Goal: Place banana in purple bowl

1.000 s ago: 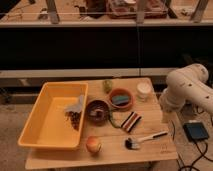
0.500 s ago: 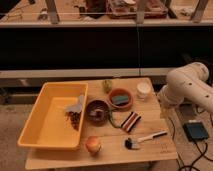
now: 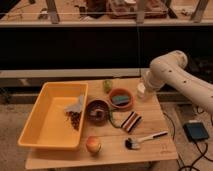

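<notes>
Gripper (image 3: 146,86) — at table's (image 3: 156,119) far-right corner

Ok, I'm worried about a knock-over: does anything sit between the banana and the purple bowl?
Nothing visible does: the banana lies just behind the purple bowl, with the orange bowl off to the side. The claw hangs over the table's far corner by a white cup.
</notes>
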